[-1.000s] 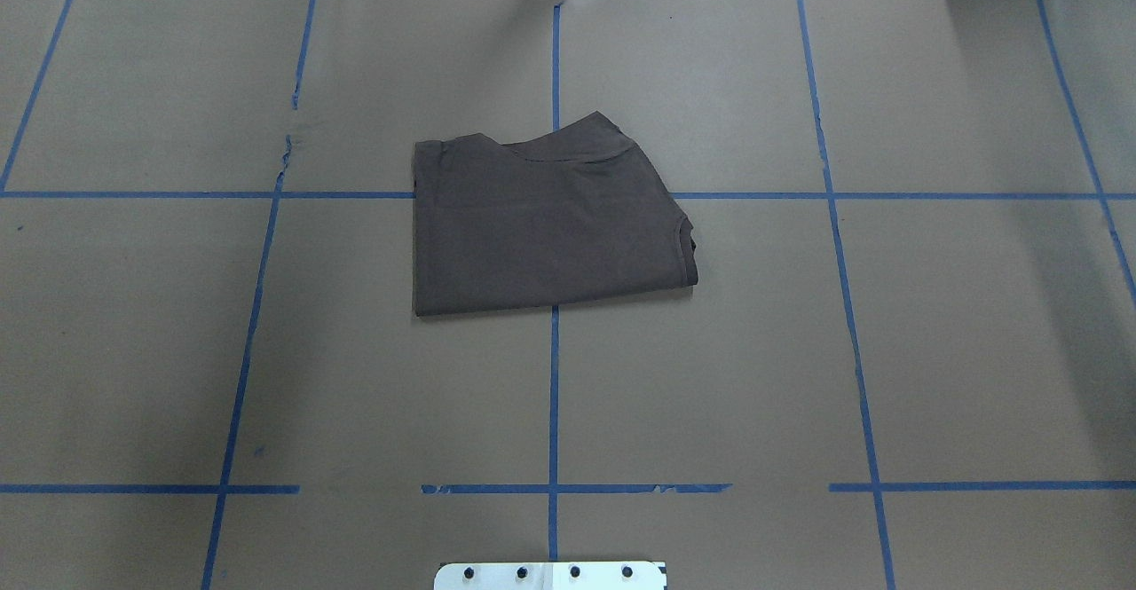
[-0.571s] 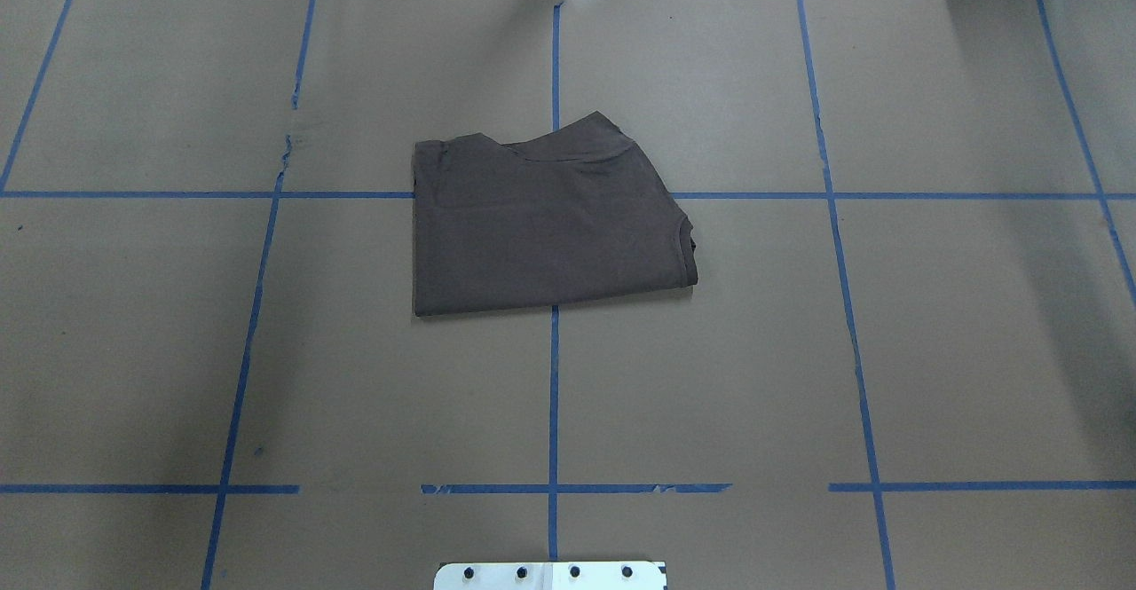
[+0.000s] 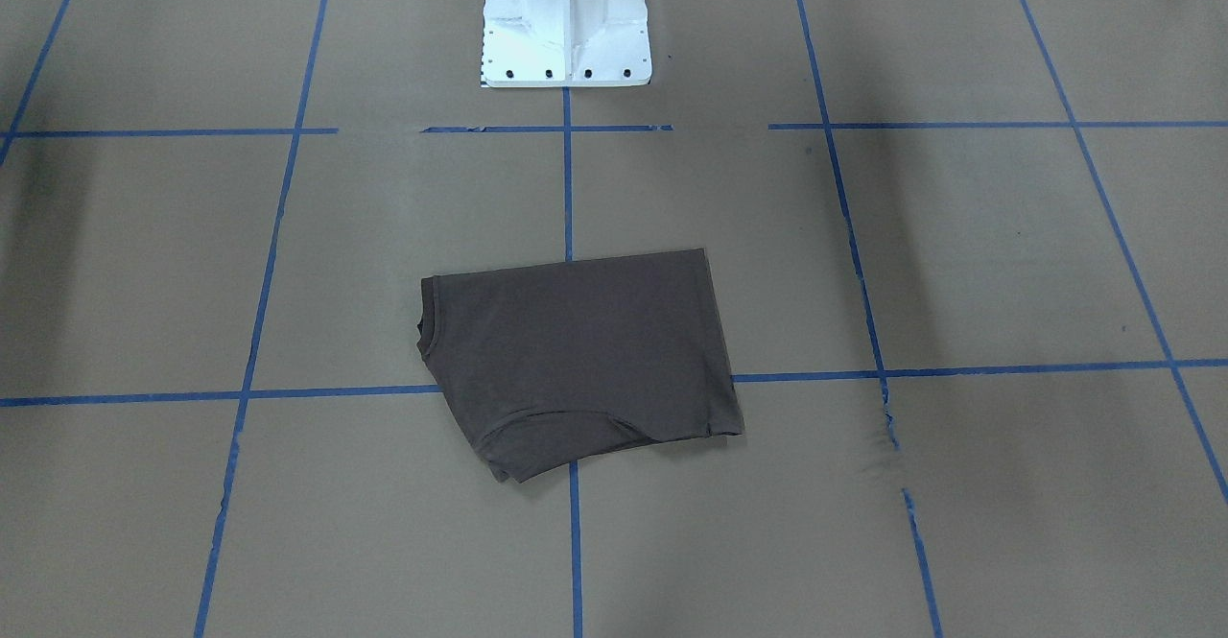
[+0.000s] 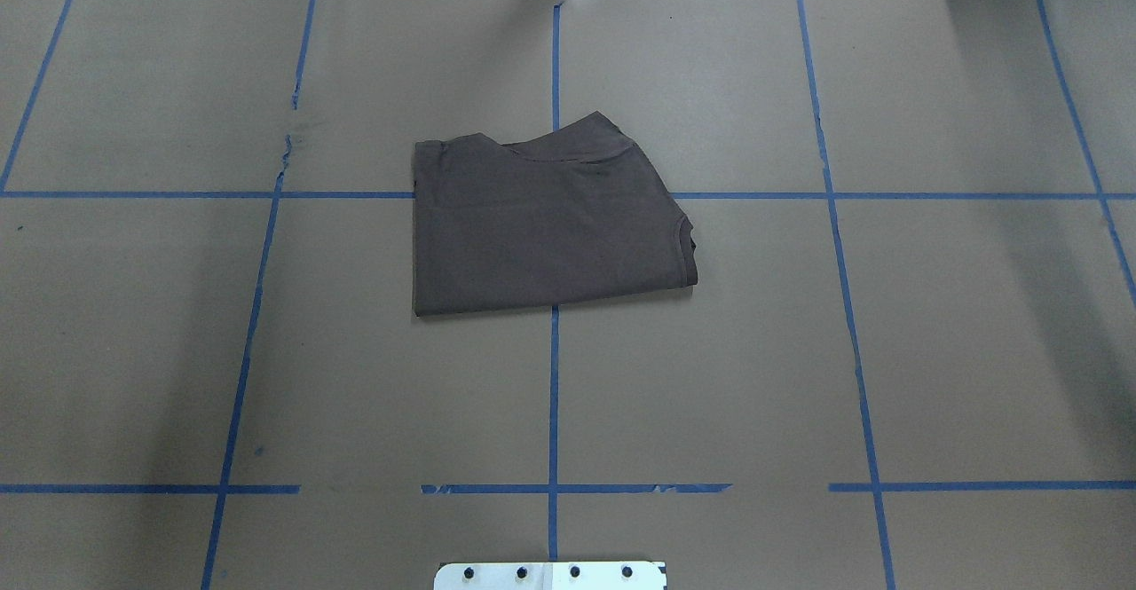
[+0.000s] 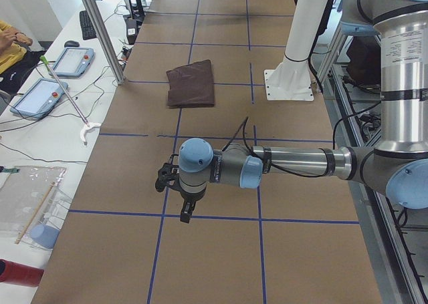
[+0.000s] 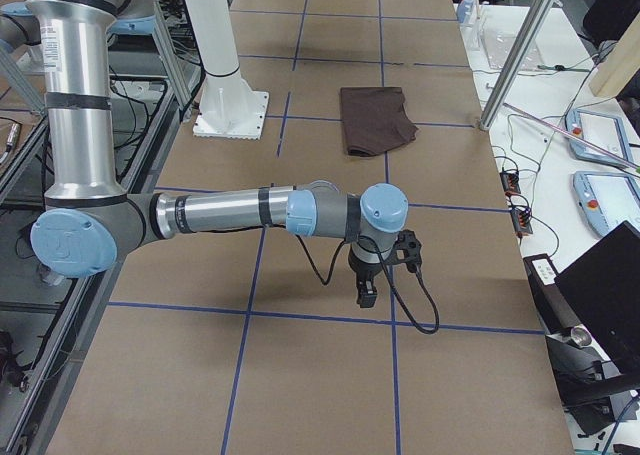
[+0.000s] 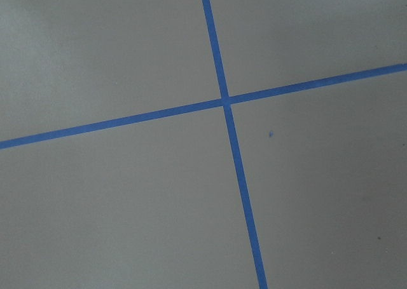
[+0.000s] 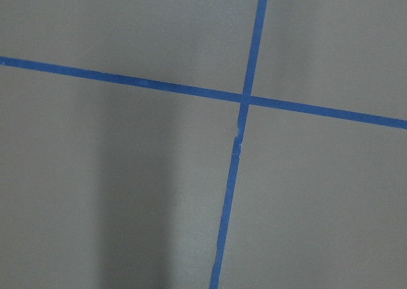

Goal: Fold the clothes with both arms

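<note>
The dark brown T-shirt (image 4: 541, 217) lies folded into a compact rectangle at the table's middle, flat and untouched; it also shows in the front-facing view (image 3: 576, 350) and both side views (image 5: 192, 83) (image 6: 375, 117). Neither arm reaches it. My left gripper (image 5: 187, 214) hangs over bare paper far to the table's left end, pointing down. My right gripper (image 6: 367, 293) hangs the same way far toward the right end. Both show only in the side views, so I cannot tell whether they are open or shut. The wrist views show only paper and tape.
Brown paper with a blue tape grid (image 4: 553, 395) covers the table. The white pedestal base (image 3: 564, 24) stands at the robot's side. A small tear in the paper (image 4: 286, 151) lies left of the shirt. Side benches hold tablets (image 5: 67, 60) and metal posts (image 6: 515, 55).
</note>
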You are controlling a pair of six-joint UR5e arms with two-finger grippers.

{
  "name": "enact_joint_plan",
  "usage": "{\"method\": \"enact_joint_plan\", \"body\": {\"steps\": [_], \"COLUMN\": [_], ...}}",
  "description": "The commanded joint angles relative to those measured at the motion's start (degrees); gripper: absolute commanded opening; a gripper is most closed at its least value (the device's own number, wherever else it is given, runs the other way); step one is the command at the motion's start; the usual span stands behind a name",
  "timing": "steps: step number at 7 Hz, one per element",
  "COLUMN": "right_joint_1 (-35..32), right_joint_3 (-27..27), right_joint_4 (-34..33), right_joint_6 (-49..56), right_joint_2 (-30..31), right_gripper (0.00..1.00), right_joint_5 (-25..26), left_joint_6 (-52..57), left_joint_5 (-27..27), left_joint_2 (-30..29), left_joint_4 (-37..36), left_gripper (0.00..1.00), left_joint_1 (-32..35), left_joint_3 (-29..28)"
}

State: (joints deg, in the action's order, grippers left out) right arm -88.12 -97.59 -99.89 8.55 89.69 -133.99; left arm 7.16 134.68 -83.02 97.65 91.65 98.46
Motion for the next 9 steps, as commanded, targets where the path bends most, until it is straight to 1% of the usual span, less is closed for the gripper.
{"method": "enact_joint_plan", "body": {"steps": [1,3,4,5,6,8,9], "right_joint_1": [0.76,1.02,1.11,1.19,1.2,1.28,1.46], "right_joint_3": [0.38,0.65,0.65,0.65,0.65,0.56,0.64], "right_joint_4": [3.1,4.36,4.36,4.36,4.36,4.36,6.01], "right_joint_6": [-0.46,-0.55,-0.64,-0.9,-1.6,-2.91,-4.75], "right_joint_2": [0.04,0.66,0.57,0.48,0.4,0.05,0.13], "right_gripper": [1.0,1.0,1.0,1.0,1.0,1.0,1.0], "right_joint_5": [0.13,0.13,0.04,0.04,0.04,-0.04,-0.04], "left_joint_6": [0.13,0.13,0.05,0.04,0.04,0.04,0.04], "left_joint_5": [-0.12,-0.03,-0.03,-0.12,-2.64,-3.72,-3.64], "left_joint_2": [-0.56,-0.13,-0.13,0.05,0.22,0.31,0.4], "left_joint_4": [0.17,-0.27,-2.97,-7.08,-9.12,-9.23,-9.23], "left_gripper": [1.0,1.0,1.0,1.0,1.0,1.0,1.0], "left_joint_1": [-0.33,-0.94,-1.03,-1.03,-1.03,-1.12,-1.12], "left_joint_3": [0.94,1.55,2.17,4.0,4.8,4.81,4.81]}}
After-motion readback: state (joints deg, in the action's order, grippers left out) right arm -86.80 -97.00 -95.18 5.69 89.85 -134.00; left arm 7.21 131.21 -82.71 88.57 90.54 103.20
